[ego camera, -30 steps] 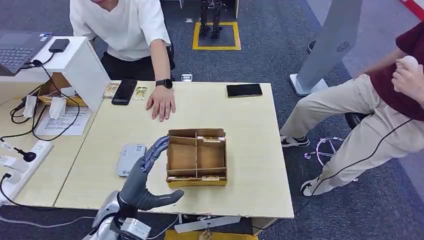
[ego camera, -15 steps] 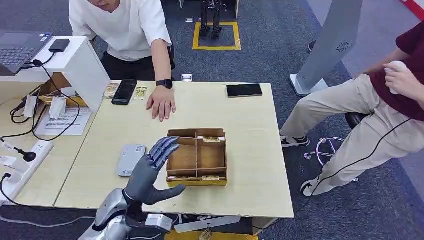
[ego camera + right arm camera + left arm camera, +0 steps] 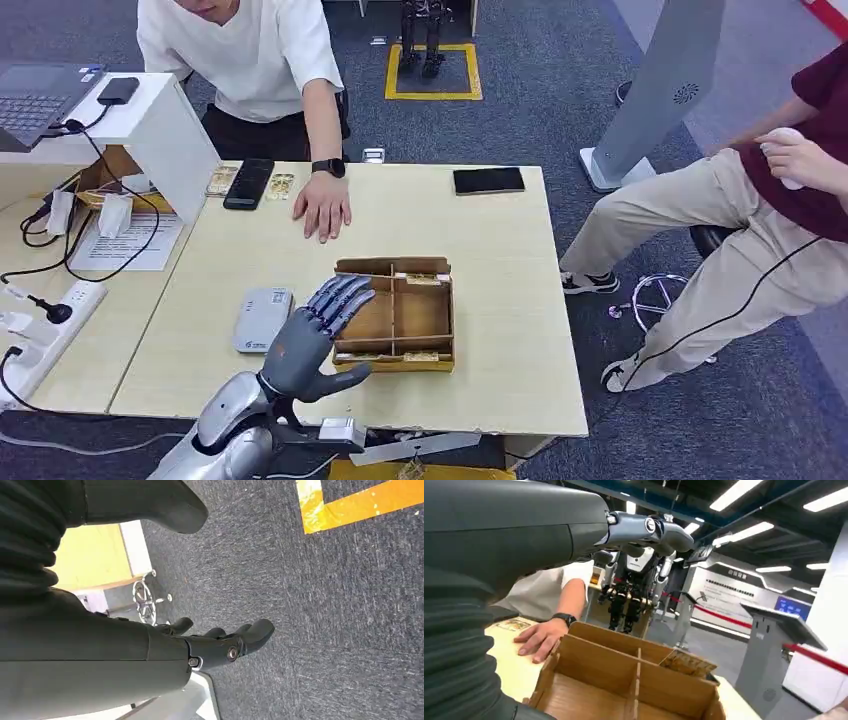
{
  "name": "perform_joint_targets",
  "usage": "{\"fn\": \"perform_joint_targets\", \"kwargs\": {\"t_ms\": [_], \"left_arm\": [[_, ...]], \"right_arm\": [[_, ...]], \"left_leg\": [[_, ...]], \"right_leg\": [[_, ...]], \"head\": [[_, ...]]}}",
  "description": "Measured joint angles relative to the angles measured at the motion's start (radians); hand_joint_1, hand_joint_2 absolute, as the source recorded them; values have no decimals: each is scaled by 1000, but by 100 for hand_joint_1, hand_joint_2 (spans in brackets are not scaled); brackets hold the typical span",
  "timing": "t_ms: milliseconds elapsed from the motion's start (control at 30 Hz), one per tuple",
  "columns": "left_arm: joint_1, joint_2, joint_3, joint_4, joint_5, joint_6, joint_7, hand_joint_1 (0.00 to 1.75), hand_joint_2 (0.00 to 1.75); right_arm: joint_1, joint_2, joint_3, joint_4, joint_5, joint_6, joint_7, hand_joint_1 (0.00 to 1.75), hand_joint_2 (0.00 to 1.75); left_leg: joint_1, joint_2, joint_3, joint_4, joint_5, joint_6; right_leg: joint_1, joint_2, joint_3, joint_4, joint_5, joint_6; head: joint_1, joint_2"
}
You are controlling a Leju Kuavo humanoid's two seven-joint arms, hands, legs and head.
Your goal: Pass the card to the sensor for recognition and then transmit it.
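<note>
The right hand (image 3: 220,640) is hanging over dark grey carpet (image 3: 325,630), its fingers (image 3: 257,630) lying loosely apart and holding nothing, with yellow floor tape (image 3: 360,505) showing at one corner and a chrome chair base (image 3: 145,592) sitting nearby.

left hand (image 3: 312,335) raised, fingers spread, right hand (image 3: 220,640) hanging, empty

Bright, even light from ceiling strip lamps (image 3: 744,489) (glaring white), soft shadows, slight softness throughout.
</note>
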Motion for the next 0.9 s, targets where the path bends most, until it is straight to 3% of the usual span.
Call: {"fn": "perform_joint_targets", "kwargs": {"t_ms": [200,467,900], "left_arm": [[-41,14,-37,36,-91,-21,114,0,175],[-86,28,-80,59,-146,-94,186,0,175],[-120,41,-120,71,-163,-158,211,0,175]], "right_arm": [[0,-2,-3,4,-3,-2,1,0,175],[0,-2,-5,5,-5,-2,3,0,175],[1,-2,-8,4,-12,0,7,0,175]], "left_leg": [[0,0,0,0,0,0],[0,0,0,0,0,0],[0,0,0,0,0,0]], "right_leg": [[0,0,0,0,0,0],[0,0,0,0,0,0],[0,0,0,0,0,0]], "head": [[0,0],[0,0],[0,0]]}}
